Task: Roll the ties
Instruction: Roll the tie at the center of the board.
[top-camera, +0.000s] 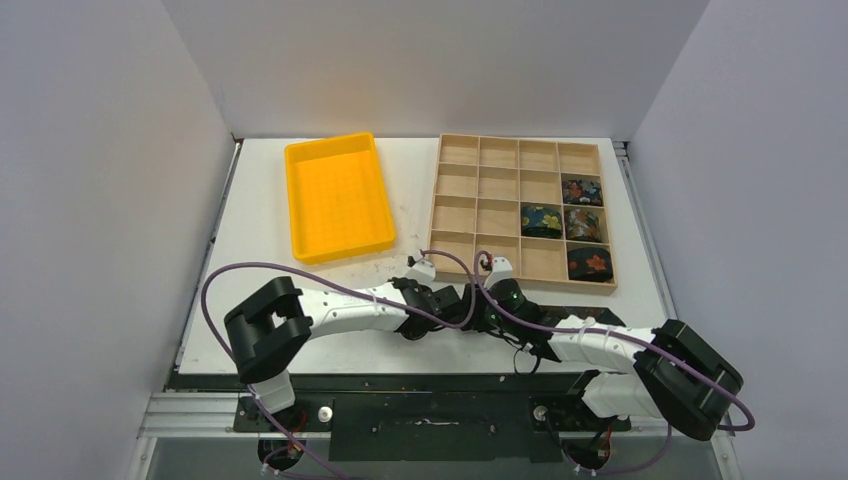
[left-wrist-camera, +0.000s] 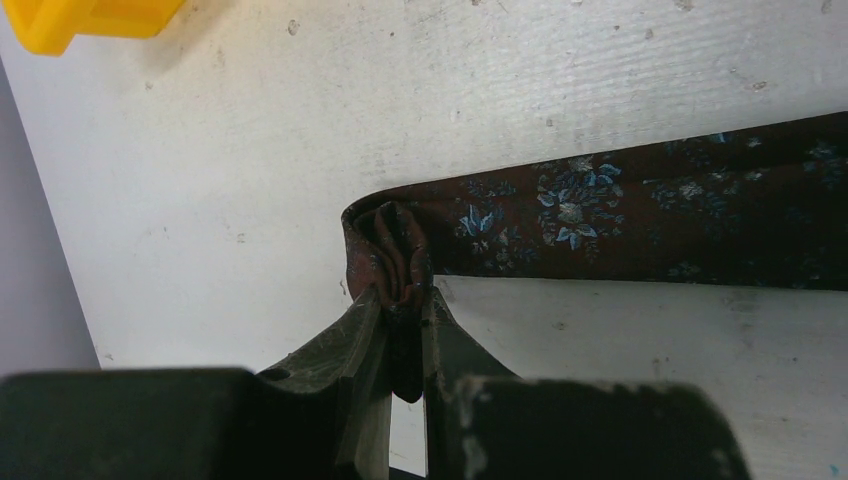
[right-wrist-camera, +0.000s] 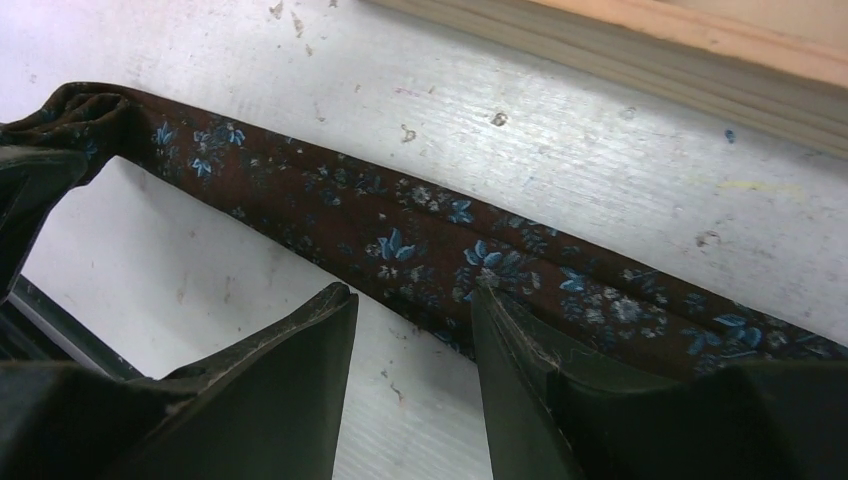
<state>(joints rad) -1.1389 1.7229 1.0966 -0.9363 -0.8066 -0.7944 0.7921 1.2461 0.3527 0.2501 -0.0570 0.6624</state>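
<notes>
My left claw (left-wrist-camera: 402, 310) is clenched on the folded end of the brown, blue-flowered tie (left-wrist-camera: 600, 210); my right claw (right-wrist-camera: 412, 295) hangs spread open over its flat strip.

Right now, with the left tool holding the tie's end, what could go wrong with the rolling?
The left tool pinches only a small bunched fold of the tie; it may slip out once turning starts. The right tool is open and grips nothing, so the long strip could twist or drag, making a loose coil. The wooden tray lies close by and might be bumped.
</notes>
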